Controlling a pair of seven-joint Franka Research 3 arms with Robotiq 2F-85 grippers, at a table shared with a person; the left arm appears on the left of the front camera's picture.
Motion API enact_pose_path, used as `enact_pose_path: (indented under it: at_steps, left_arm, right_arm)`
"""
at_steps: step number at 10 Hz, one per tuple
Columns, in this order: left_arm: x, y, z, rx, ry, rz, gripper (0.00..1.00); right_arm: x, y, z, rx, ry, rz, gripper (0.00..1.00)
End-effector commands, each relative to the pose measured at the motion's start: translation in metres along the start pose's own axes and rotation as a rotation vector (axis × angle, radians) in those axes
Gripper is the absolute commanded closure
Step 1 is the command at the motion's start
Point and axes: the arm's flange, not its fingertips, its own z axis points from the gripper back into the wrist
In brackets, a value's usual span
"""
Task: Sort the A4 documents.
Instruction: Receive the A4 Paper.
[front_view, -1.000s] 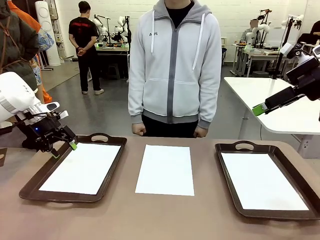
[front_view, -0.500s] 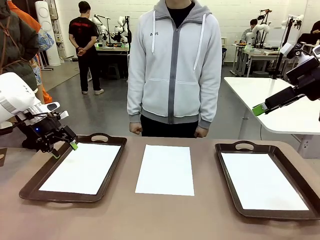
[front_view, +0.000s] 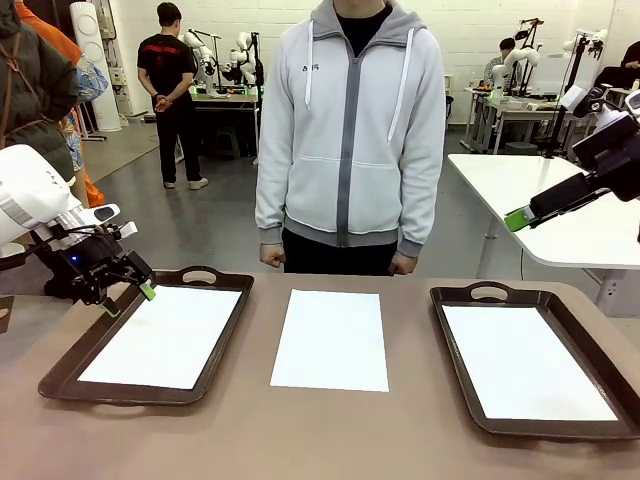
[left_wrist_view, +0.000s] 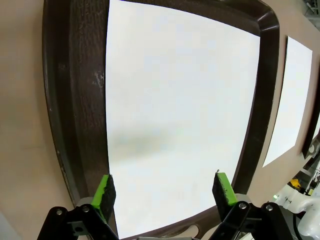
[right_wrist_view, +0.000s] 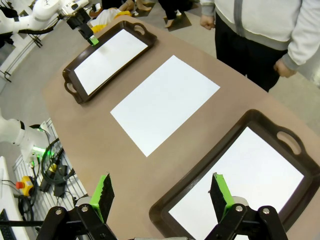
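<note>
Table: brown tabletop (front_view: 330, 440), spanning the whole foreground.
Person: stands at the far edge in a light grey zip hoodie (front_view: 350, 140), arms down.
Trays: two dark brown handled trays, one left (front_view: 229, 335), one right (front_view: 452, 360).
A4 documents: three blank white sheets. One lies in the left tray (front_view: 165, 335), one on the bare table between the trays (front_view: 332, 338), one in the right tray (front_view: 525, 362).
Left gripper (front_view: 128, 298): above the left tray's far left corner, fingers spread, holding nothing.
Right gripper (right_wrist_view: 162, 195): raised high at far right, fingers spread, holding nothing.
</note>
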Motion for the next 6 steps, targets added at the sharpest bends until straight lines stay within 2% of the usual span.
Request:
enact_pose_path:
  at_steps: [1,2,3,4,5,6]
  left_arm:
    - [0.001,0.002,0.001,0.012,0.002,-0.01,0.0]
    - [0.0,0.0,0.0,0.0,0.0,0.0,0.0]
    - [0.016,-0.043,0.004,0.012,0.013,-0.078,0.0]
    - [0.013,-0.073,0.016,0.128,-0.044,-0.155,0.0]
    - [0.007,-0.097,0.032,0.168,-0.096,-0.283,0.0]
    - [0.002,-0.103,0.051,0.186,-0.139,-0.324,0.0]
  right_arm:
    - [0.0,0.0,-0.001,0.002,0.001,-0.002,0.0]
    - [0.0,0.0,-0.001,0.002,0.001,-0.002,0.0]
    - [0.0,0.0,-0.001,0.002,0.001,-0.002,0.0]
    - [0.0,0.0,-0.001,0.002,0.001,-0.002,0.0]
    - [0.0,0.0,-0.001,0.002,0.001,-0.002,0.0]
    - [0.0,0.0,-0.001,0.002,0.001,-0.002,0.0]
